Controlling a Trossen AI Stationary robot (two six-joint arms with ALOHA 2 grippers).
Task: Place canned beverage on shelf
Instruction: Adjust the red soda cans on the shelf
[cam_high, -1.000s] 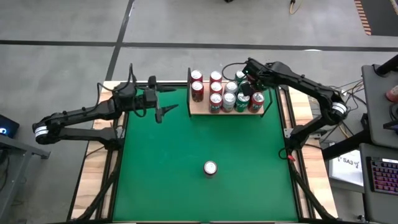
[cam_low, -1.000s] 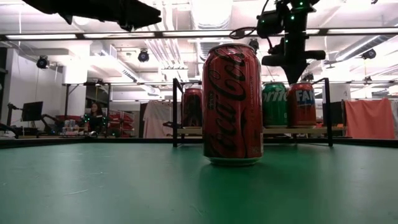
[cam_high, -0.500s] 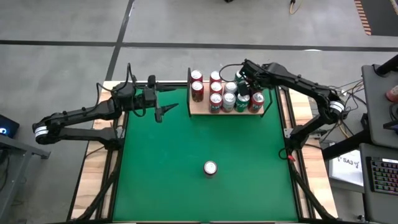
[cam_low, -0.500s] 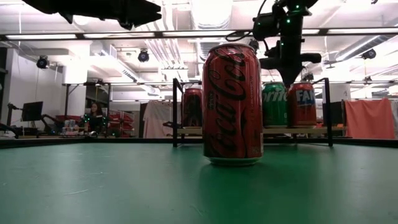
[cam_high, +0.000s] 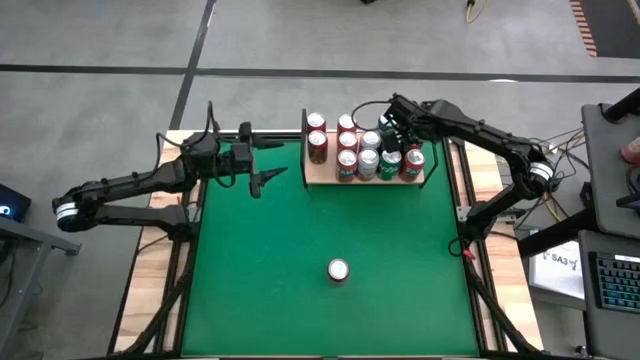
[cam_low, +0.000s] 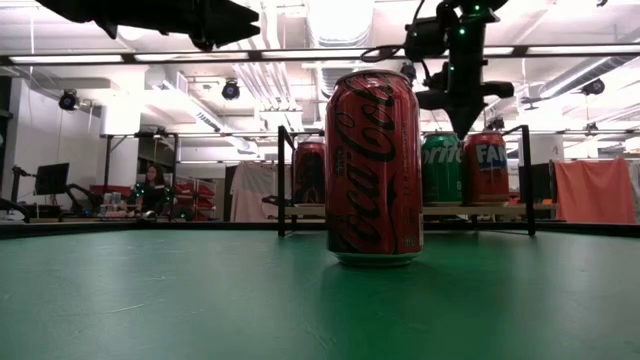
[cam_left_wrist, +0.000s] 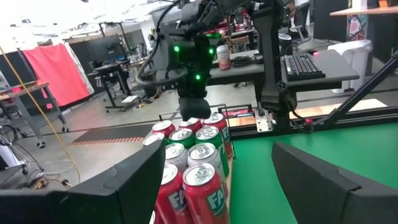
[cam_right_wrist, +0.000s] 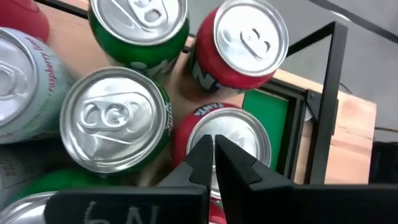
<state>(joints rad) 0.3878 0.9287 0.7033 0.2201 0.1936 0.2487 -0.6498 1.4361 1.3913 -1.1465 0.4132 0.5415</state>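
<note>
A red cola can (cam_high: 338, 270) stands upright on the green tabletop toward its near edge, large in the low view (cam_low: 374, 165); no gripper is on it. The shelf (cam_high: 318, 176), a tan board with black uprights (cam_low: 281, 180), sits at the table's far edge and carries several upright cans. My right gripper (cam_right_wrist: 213, 144) is shut and points down over the shelf's right end, just above a red can's top (cam_right_wrist: 239, 134); it holds nothing (cam_low: 462, 128). My left gripper (cam_high: 268, 178) hangs open and level above the table's far left, pointing toward the shelf (cam_left_wrist: 217, 152).
The shelf's cans (cam_left_wrist: 199, 180), red, green and pale, stand packed close together. Wooden table rails (cam_high: 160, 270) flank the green mat. Open green surface lies between the cola can and the shelf. A desk with a keyboard (cam_high: 610, 280) stands beyond the right edge.
My right gripper has drifted a little toward the table's left above the shelf's cans and has stayed shut. The cola can has not moved.
</note>
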